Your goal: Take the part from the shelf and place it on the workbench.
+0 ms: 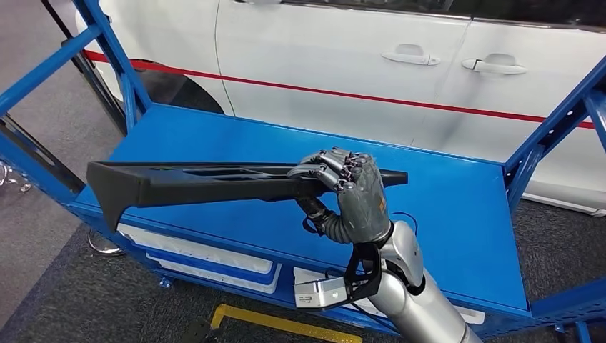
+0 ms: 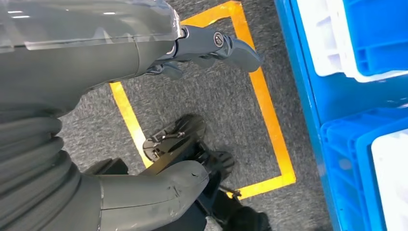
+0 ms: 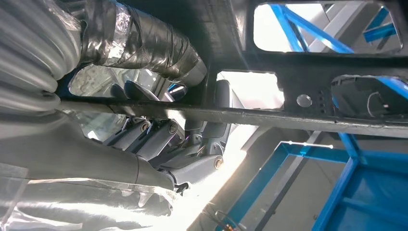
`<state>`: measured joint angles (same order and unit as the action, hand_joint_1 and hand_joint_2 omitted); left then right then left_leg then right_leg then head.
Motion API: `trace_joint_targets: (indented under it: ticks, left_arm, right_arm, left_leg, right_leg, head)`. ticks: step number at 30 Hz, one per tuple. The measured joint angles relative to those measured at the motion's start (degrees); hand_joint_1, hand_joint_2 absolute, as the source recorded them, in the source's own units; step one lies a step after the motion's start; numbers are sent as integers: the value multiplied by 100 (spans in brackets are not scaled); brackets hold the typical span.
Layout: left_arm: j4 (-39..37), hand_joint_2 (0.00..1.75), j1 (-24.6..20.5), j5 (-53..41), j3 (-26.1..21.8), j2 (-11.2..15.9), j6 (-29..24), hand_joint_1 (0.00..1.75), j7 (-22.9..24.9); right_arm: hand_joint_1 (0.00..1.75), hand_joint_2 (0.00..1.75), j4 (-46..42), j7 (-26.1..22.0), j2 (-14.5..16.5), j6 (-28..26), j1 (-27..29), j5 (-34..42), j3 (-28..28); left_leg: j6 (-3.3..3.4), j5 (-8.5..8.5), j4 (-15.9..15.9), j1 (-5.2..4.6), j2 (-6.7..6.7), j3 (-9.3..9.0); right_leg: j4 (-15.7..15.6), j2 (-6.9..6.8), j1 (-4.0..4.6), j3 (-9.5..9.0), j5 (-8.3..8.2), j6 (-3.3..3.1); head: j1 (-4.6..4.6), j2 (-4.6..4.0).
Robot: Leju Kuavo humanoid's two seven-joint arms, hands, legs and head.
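Note:
A long black plastic part [image 1: 200, 182] with cut-outs hangs level above the blue shelf top [image 1: 443, 207]. My right hand [image 1: 354, 189] grips it near its narrow right end, fingers curled over the upper edge. The wide end of the part points left, past the shelf's front corner. In the right wrist view the part [image 3: 308, 103] runs across close to the camera, and the fingers [image 3: 159, 134] wrap around its bar. My left hand [image 2: 207, 45] hangs over the floor with nothing in it, its fingers loosely bent.
Blue frame posts [image 1: 114, 64] rise at both ends of the shelf. A white car [image 1: 400, 64] stands right behind it. White and blue bins [image 1: 207, 254] sit on the lower level. Yellow tape [image 2: 269, 115] marks a box on the grey carpet.

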<state>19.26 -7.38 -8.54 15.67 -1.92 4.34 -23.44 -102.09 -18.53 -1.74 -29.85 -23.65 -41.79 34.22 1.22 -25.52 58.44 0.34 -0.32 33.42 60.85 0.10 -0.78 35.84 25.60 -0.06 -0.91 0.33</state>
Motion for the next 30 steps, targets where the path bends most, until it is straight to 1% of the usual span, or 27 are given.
trace_joint_targets:
  ticks: [1, 3, 4, 5, 6, 8, 9, 10, 11, 12, 13, 14, 15, 16, 18, 19, 20, 21, 22, 23, 24, 25, 26, 27, 28, 29, 30]
  left_arm:
    - [-2, 175, 1, 1, 0, 0, -7, 0, 16]
    - [-8, 175, 2, 1, 0, 1, -21, 0, 35]
    - [-12, 175, 2, 1, 0, 2, -24, 0, 40]
    - [-16, 175, 1, 1, 0, 3, -25, 0, 44]
    - [-20, 175, 1, 1, 0, 4, -23, 0, 46]
    - [-30, 175, 2, 1, 1, 2, -14, 0, 48]
    - [-34, 175, 3, 1, 1, 1, -6, 0, 50]
    - [-39, 175, 2, 1, 1, 0, 0, 0, 54]
    - [-42, 175, -1, 1, 1, 0, 7, 0, 58]
    - [-44, 175, -8, 1, 0, 0, 13, 0, 62]
    - [-44, 175, -22, 1, 0, 1, 17, 0, 64]
    - [-43, 175, -41, 1, 0, 1, 21, 0, 64]
    - [-43, 175, -61, 0, 0, 1, 23, 0, 64]
    - [-43, 175, -78, -2, 0, 0, 23, 0, 64]
    - [-44, 175, -90, -5, 0, -3, 23, 0, 64]
    - [-44, 175, -91, -6, 1, -7, 23, 0, 64]
    - [-44, 175, -95, -6, 1, -11, 24, 0, 64]
    - [-44, 175, -100, -7, 1, -16, 25, 0, 64]
    - [-44, 175, -105, -7, 1, -22, 26, 0, 64]
    - [-44, 175, -108, -7, 0, -23, 27, 0, 64]
    - [-44, 175, -107, -7, 0, -25, 29, 0, 64]
    - [-44, 175, -104, -8, 0, -26, 31, 0, 64]
    - [-44, 175, -102, -10, 1, -27, 31, 0, 64]
    - [-44, 175, -100, -13, 1, -30, 32, 0, 64]
    - [-44, 175, -100, -17, 2, -34, 31, 0, 66]
    - [-44, 175, -101, -21, 2, -39, 31, 0, 68]
    - [-44, 175, -102, -24, 2, -43, 30, 0, 72]
  right_arm:
    - [175, 175, -1, -1, -2, -1, 2, 13, 1]
    - [175, 175, -2, -1, -5, -4, 4, 34, 1]
    - [175, 175, -2, -1, -5, -4, 3, 40, 1]
    - [175, 175, -2, -1, -5, -5, 1, 43, 1]
    - [175, 175, -2, -1, -5, -5, 0, 46, 1]
    - [175, 175, -2, -2, -5, -5, 1, 51, 1]
    - [175, 175, -2, -2, -5, -5, 2, 52, 1]
    - [175, 175, -2, -3, -5, -4, 3, 52, 1]
    - [175, 175, -1, -4, -5, -4, 2, 52, 1]
    - [175, 175, -1, -6, -5, -4, 2, 52, 1]
    - [175, 175, 0, -8, -5, -4, 1, 52, 1]
    - [175, 175, 0, -10, -5, -5, -1, 52, 1]
    - [175, 175, 0, -13, -5, -5, -3, 52, 1]
    - [175, 175, 0, -15, -5, -5, -5, 50, 1]
    - [175, 175, 0, -19, -5, -5, -8, 47, 1]
    - [175, 175, 0, -20, -7, -5, -9, 46, 1]
    - [175, 175, -1, -22, -8, -5, -14, 46, 1]
    - [175, 175, -1, -23, -9, -5, -19, 46, 1]
    - [175, 175, -2, -24, -12, -5, -21, 46, 1]
    - [175, 175, -2, -25, -16, -5, -22, 46, 1]
    - [175, 175, -1, -25, -23, -5, -19, 46, 1]
    - [175, 175, -1, -25, -32, -5, -15, 46, 1]
    - [175, 175, 0, -25, -40, -5, -13, 44, 1]
    - [175, 175, 0, -25, -47, -8, -12, 40, 1]
    - [175, 175, 0, -25, -50, -11, -13, 34, 1]
    - [175, 175, 0, -25, -51, -15, -14, 28, 1]
    - [175, 175, 0, -25, -52, -22, -14, 21, 1]
  left_leg:
    - [-28, -4, 17, -8, -1, 20]
    - [-80, -6, 21, 2, 0, 35]
    - [-108, -54, 61, 11, 1, 53]
    - [-136, -166, 188, 20, 2, 104]
    - [-162, -346, 434, 29, 4, 203]
    - [-203, -754, 1128, 41, 5, 477]
    - [-213, -877, 1417, 43, 5, 583]
    - [-213, -896, 1532, 43, 5, 604]
    - [-203, -811, 1434, 41, 5, 516]
    - [-181, -653, 1146, 37, 5, 330]
    - [-149, -497, 735, 30, 5, 89]
    - [-120, -381, 367, 14, 5, -115]
    - [-93, -317, 119, -3, 5, -242]
    - [-70, -300, -6, -21, 4, -292]
    - [-20, -248, -44, -42, 2, -271]
    - [10, -197, -80, -31, 13, -275]
    - [46, -140, -123, -20, 23, -274]
    - [81, -79, -164, -7, 35, -262]
    - [107, -33, -183, 1, 47, -239]
    - [128, -3, -185, -2, 50, -195]
    - [135, 24, -176, -4, 53, -151]
    - [132, 43, -165, -6, 55, -110]
    - [125, 59, -148, -5, 55, -70]
    - [116, 71, -125, -3, 54, -35]
    - [104, 73, -93, -1, 53, -7]
    - [84, 72, -58, -8, 53, 26]
    - [60, 70, -20, -15, 52, 55]
  right_leg:
    - [-45, 8, 12, -6, 13, -21]
    - [-58, 14, 15, 15, -14, -78]
    - [-76, 9, 9, 16, -30, -113]
    - [-95, 0, -1, 19, -50, -150]
    - [-111, -10, -9, 29, -70, -181]
    - [-111, -21, 3, 72, -98, -219]
    - [-106, -24, 10, 99, -112, -226]
    - [-98, -24, 15, 126, -126, -229]
    - [-87, -23, 18, 149, -140, -225]
    - [-77, -22, 20, 164, -153, -218]
    - [-69, -22, 19, 173, -167, -206]
    - [-65, -22, 24, 179, -185, -185]
    - [-67, -25, 26, 183, -205, -156]
    - [-73, -27, 25, 188, -229, -123]
    - [-109, -29, 18, 188, -287, -41]
    - [-109, -27, 13, 195, -289, -6]
    - [-56, -22, 12, 225, -228, 25]
    - [116, -17, 11, 299, -77, 47]
    - [400, -13, 6, 411, 142, 61]
    - [756, -11, 5, 542, 379, 76]
    - [1104, -10, 1, 658, 565, 89]
    - [1322, -11, -2, 712, 654, 99]
    - [1342, -12, -6, 664, 635, 104]
    - [1150, -14, -9, 509, 526, 101]
    - [796, -15, -12, 272, 372, 91]
    - [427, -15, -6, 43, 264, 69]
    - [144, -14, 4, -114, 189, 39]
  head:
    - [-1, 0]
    - [0, 0]
    - [0, 0]
    - [-1, 0]
    - [-1, 0]
    - [-1, 0]
    - [-1, 0]
    - [-1, 0]
    - [-1, 0]
    - [-1, 0]
    - [-1, 0]
    - [-1, 0]
    - [-1, 0]
    - [-1, 0]
    - [1, 0]
    - [1, 0]
    - [2, 0]
    - [2, 0]
    - [2, 0]
    - [2, 0]
    - [1, 0]
    - [2, 0]
    - [2, 0]
    - [2, 0]
    - [2, 0]
    - [2, 0]
    - [2, 0]
